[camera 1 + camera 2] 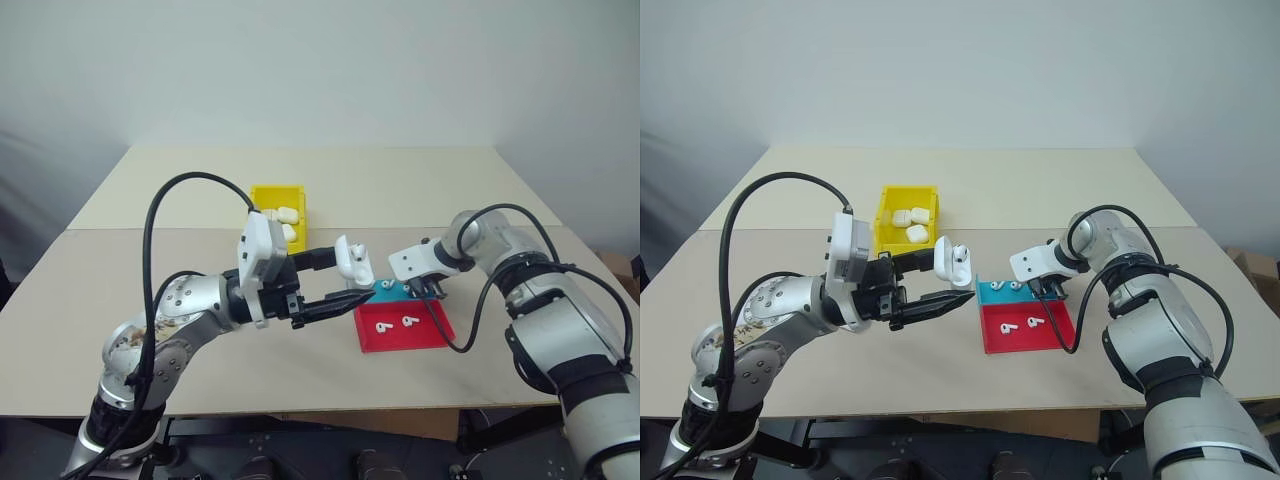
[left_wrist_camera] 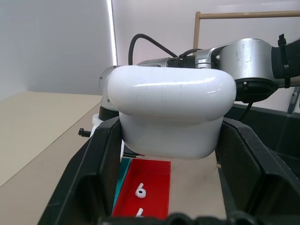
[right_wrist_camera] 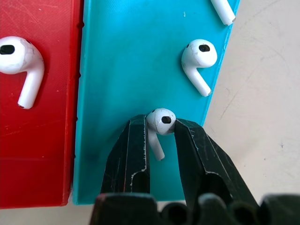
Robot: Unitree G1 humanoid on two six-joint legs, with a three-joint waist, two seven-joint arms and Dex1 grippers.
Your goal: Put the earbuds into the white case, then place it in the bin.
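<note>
Early going: the left gripper (image 1: 962,297) is clamped on the open white case (image 1: 953,262), the right gripper (image 3: 161,127) pinches one earbud (image 3: 161,121) on the blue tray section (image 3: 117,70); loading, closing and the bin (image 1: 890,205) remain.

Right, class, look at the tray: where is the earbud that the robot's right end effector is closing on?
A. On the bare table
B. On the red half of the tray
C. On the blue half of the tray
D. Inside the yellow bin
C. In the right wrist view the right end effector has its fingers either side of an earbud lying on the blue half of the tray, beside the red half.
</note>
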